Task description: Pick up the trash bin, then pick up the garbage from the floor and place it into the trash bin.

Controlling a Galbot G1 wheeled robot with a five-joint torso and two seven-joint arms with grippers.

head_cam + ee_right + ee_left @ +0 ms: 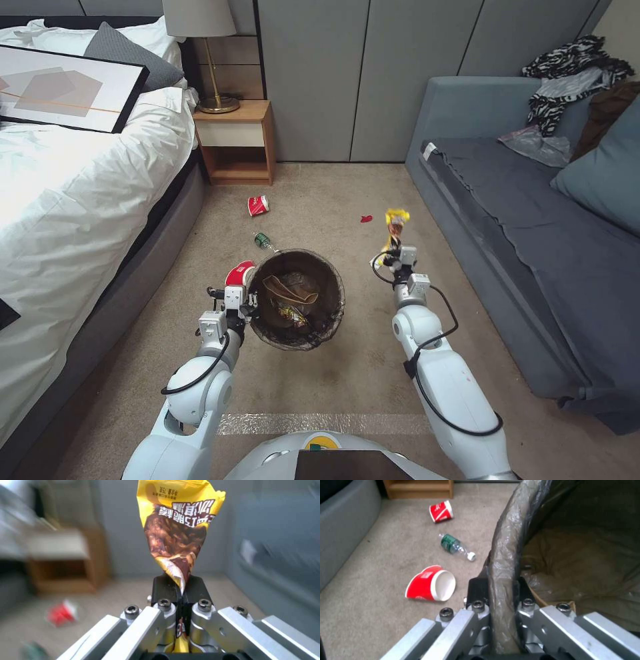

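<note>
I have the trash bin (297, 300) up off the carpet (333, 200), out in front of me between my two arms, and its dark bag liner (506, 542) is folded over the rim. My left gripper (245, 308) is squeezed tight on that rim, one finger inside and one outside, with the bag pinched in between. Inside the bin I can see a crumpled brown paper bag (292, 288) and a wrapper. My right gripper (395, 248) is off to the right of the bin and well apart from it, and its fingers are shut on the bunched middle of a yellow snack wrapper (395, 221) that sticks out above and below them. I think the wrapper could slip out, because I only hold its bunched middle and it is smooth and floppy. If I let go before it is over the opening, it could flutter down onto the carpet. The bin hangs from one side, so I think it could tip or slide on the slick bag and spill. Two red paper cups (431, 583) (258, 205), a green-labelled bottle (455, 545) and a small red scrap (366, 218) lie on the carpet past the bin, and I could bump the closest cup if I lower the bin.
</note>
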